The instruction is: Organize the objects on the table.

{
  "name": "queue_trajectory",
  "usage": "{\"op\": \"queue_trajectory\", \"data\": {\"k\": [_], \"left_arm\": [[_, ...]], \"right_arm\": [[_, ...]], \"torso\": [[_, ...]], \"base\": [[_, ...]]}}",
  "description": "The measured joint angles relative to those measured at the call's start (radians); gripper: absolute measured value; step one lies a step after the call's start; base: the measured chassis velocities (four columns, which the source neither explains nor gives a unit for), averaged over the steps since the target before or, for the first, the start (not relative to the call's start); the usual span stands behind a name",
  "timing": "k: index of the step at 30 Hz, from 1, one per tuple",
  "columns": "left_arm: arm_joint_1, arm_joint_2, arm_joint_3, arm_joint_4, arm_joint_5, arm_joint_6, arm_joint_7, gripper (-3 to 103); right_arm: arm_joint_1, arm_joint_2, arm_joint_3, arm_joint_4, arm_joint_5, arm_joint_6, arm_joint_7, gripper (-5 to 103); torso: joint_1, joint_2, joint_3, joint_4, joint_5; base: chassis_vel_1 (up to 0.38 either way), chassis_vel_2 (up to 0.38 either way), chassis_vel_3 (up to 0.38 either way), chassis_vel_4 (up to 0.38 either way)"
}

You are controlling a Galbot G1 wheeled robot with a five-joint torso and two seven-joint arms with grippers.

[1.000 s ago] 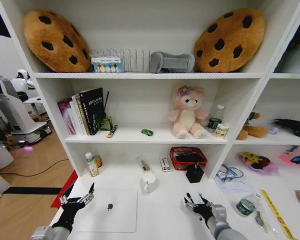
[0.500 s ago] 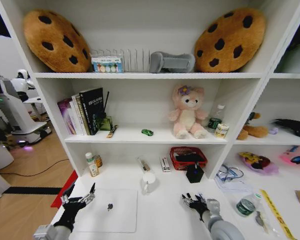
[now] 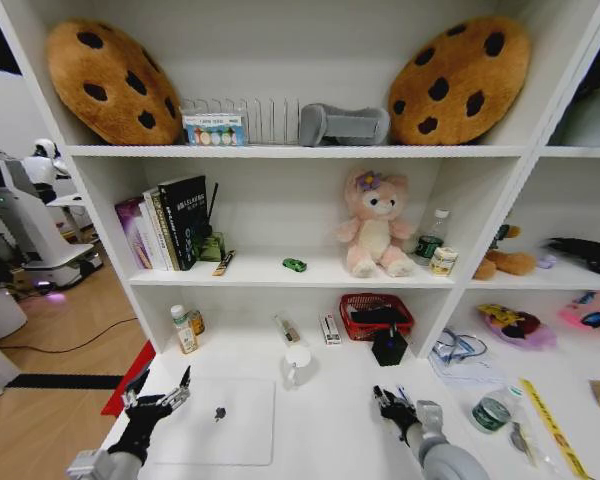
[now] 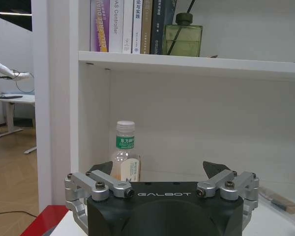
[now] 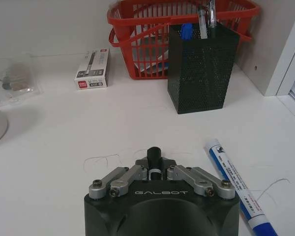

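Two grippers work low over the white table, under the shelf unit. The left gripper hovers at the table's left edge beside the silver laptop, its fingers spread wide apart and empty; something red lies just past that edge. The right gripper sits over open white tabletop right of the laptop, with clear surface between it and the black mesh pen holder. In the right wrist view, the right gripper's fingers are drawn together on a black pen that stands up between them, and a blue-and-white marker lies flat on the table just beside it. That view also shows the pen holder's woven mesh walls, pens standing inside it, a red plastic basket touching it from behind, and a small white box lying apart. The left wrist view shows a clear bottle with a green label against the back wall, and books on the shelf above. A tiny green toy car rests on the middle shelf, near a pink plush.
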Motion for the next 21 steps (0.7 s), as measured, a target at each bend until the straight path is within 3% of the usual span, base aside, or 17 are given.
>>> {"op": "queue_trajectory", "data": {"k": [8, 10, 12, 17, 21], "left_arm": [[0.002, -0.005, 0.000, -0.003, 0.000, -0.001, 0.000, 100], [0.001, -0.006, 0.000, -0.005, 0.000, -0.001, -0.001, 100], [0.001, -0.006, 0.001, -0.005, 0.000, -0.001, -0.001, 100], [0.002, -0.006, 0.008, -0.006, 0.003, -0.002, -0.001, 100], [0.003, -0.007, 0.009, -0.009, 0.005, -0.003, -0.001, 100]], "right_arm": [[-0.010, -0.007, 0.015, 0.030, -0.040, 0.022, -0.013, 12], [-0.020, -0.010, 0.028, 0.052, -0.144, 0.107, -0.043, 12], [-0.021, -0.011, 0.033, 0.058, -0.187, 0.146, -0.050, 12], [0.036, -0.013, 0.040, 0.045, -0.379, 0.314, -0.027, 12], [0.094, -0.022, 0.040, 0.030, -0.438, 0.366, -0.004, 12]], "torso": [[0.000, 0.000, 0.000, 0.0000, -0.0001], [0.000, 0.000, 0.000, -0.0001, -0.0002], [0.000, 0.000, 0.000, -0.0001, -0.0003], [0.000, 0.000, 0.000, 0.0000, -0.0001], [0.000, 0.000, 0.000, -0.0001, -0.0003]], "base": [[0.000, 0.000, 0.000, 0.000], [0.000, 0.000, 0.000, 0.000], [0.000, 0.000, 0.000, 0.000], [0.000, 0.000, 0.000, 0.000], [0.000, 0.000, 0.000, 0.000]]}}
